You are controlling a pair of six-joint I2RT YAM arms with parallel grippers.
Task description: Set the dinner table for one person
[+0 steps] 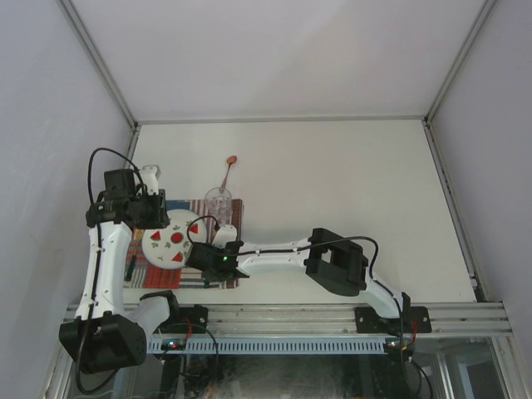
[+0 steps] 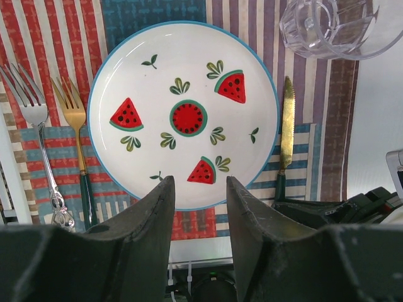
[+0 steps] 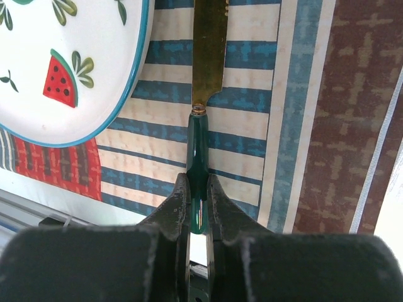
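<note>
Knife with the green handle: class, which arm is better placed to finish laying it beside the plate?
Right, probably: the right claw is shut on the knife, on the placemat. The left claw hangs open over the plate, empty.

A placemat [image 1: 158,273] is laid near the near left corner of the surface [image 1: 349,183], with a plate [image 2: 126,82] set on it. An inner fork [image 2: 77,135] and an outer fork [image 2: 38,145] are laid left of the plate, a knife [image 2: 286,126] right of it. A glass [image 2: 330,25] is placed behind the knife, a spoon [image 1: 227,172] behind the glass.
</note>
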